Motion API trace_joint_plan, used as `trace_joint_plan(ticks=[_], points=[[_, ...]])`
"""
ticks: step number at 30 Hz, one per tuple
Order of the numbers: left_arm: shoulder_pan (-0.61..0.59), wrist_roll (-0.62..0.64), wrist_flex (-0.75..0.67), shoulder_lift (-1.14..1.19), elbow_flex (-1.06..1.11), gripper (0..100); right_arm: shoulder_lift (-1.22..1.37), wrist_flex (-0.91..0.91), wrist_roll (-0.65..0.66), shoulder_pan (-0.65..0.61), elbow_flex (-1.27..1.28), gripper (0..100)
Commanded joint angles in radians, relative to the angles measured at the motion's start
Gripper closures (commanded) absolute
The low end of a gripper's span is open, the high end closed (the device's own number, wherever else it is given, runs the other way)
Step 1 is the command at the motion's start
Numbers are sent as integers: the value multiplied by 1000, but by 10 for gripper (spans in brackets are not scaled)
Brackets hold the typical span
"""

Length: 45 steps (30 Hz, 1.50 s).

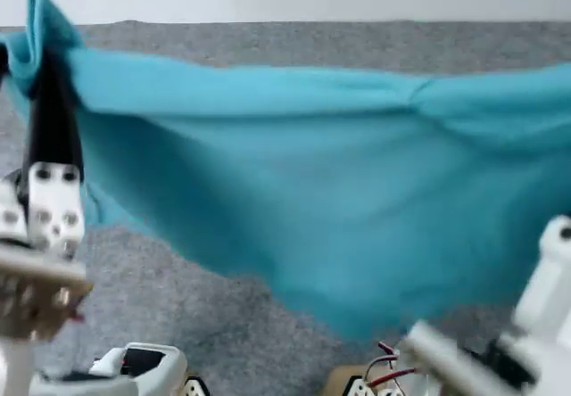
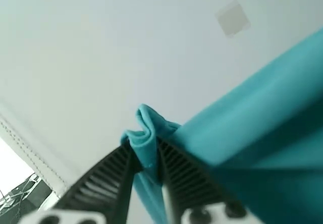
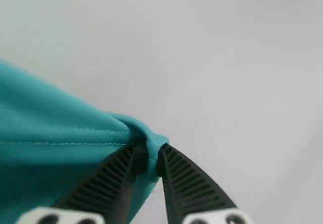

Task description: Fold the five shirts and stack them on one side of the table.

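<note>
left end effector (image 2: pixel 146 154) and right end effector (image 3: pixel 147 157) pinch opposite corners; teal shirt (image 1: pixel 339 191) spans between them, above the tabletop (image 1: pixel 205 316).

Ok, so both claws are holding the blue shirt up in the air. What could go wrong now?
Two things might go wrong. The left gripper and the right gripper each pinch only a small bunch at the edge of the shirt, so a corner could slip out. The cloth also sags in the middle between them, so it might land crumpled on the grey table instead of flat.
</note>
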Motion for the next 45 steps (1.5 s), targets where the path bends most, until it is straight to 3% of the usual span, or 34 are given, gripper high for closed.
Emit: trace_joint_plan(ticks=[1,9,16,22,28,35,45], points=[[-12,3,20,-157,243,994,-16,-35,54,13,-3,986],[-14,-3,18,-517,780,994,-12,-50,68,10,5,985],[-14,-3,9,-600,1021,994,5,-42,61,10,209,986],[-14,-3,-186,-598,1287,994,5,-44,61,4,462,986],[-14,-3,-473,-598,1581,994,7,-73,61,-91,786,986],[-14,-3,-845,-497,1876,994,7,-358,61,-122,1280,986],[-12,0,-1092,18,1735,994,8,-878,63,-139,1763,986]])
